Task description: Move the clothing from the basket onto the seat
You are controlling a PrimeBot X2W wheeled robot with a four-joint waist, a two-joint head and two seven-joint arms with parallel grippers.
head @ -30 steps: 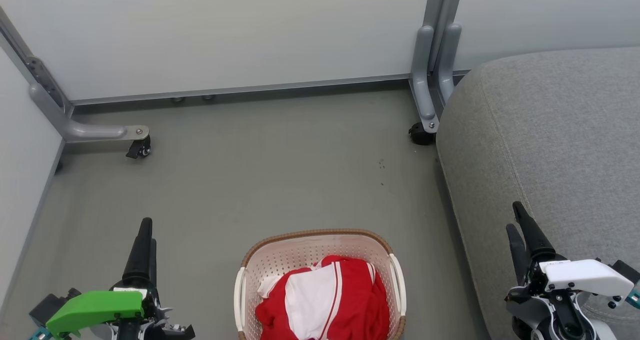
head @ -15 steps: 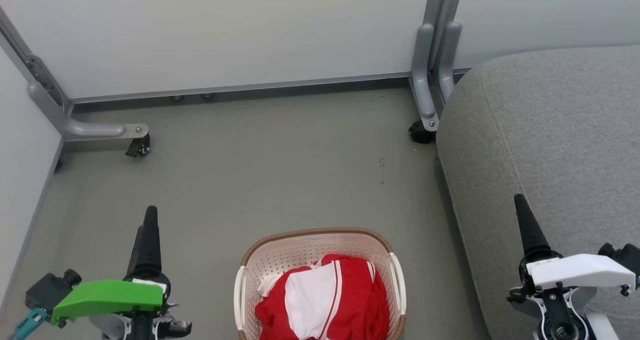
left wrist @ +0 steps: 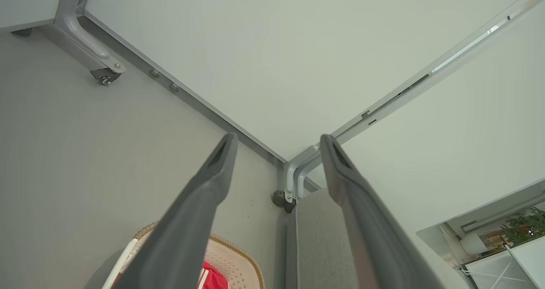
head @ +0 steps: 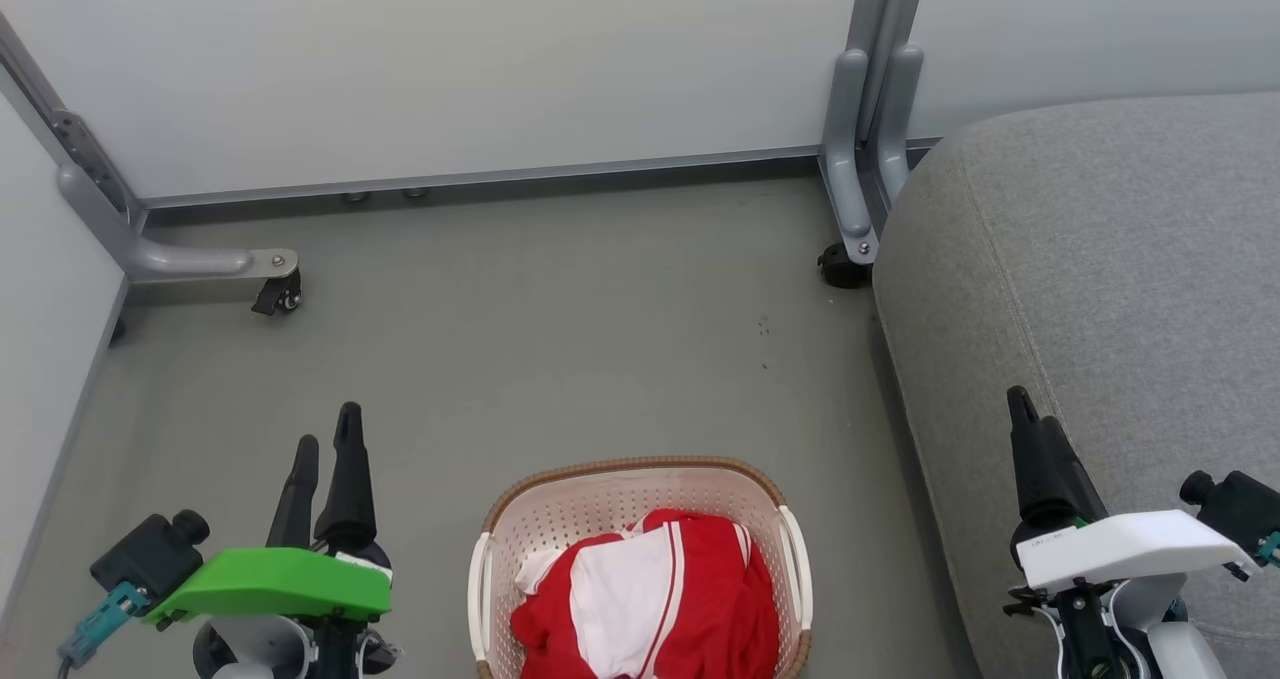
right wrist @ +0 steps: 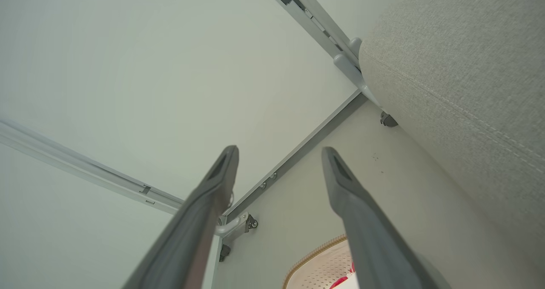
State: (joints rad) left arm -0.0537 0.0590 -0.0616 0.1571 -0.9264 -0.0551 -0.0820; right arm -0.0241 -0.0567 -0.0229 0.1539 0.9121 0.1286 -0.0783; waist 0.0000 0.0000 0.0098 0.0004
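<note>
Lying heaped inside cream-white perforated plastic basket (head: 630,466) with brown woven-look rim: soft red-and-white sports clothing (head: 650,599). Basket on grey floor (head: 560,339), near left edge of large grey woven-fabric seat (head: 1100,259). Left gripper (head: 327,426) fingers spread, empty, left of basket, apart from clothing. Right gripper (right wrist: 279,149) fingers spread, empty, over seat's left edge, right of basket.

No words or numbers read clearly here. A tiny dark marking on the white cover (head: 1130,549) of the right gripper (head: 1030,409), at four o'clock, is too small to make out.
</note>
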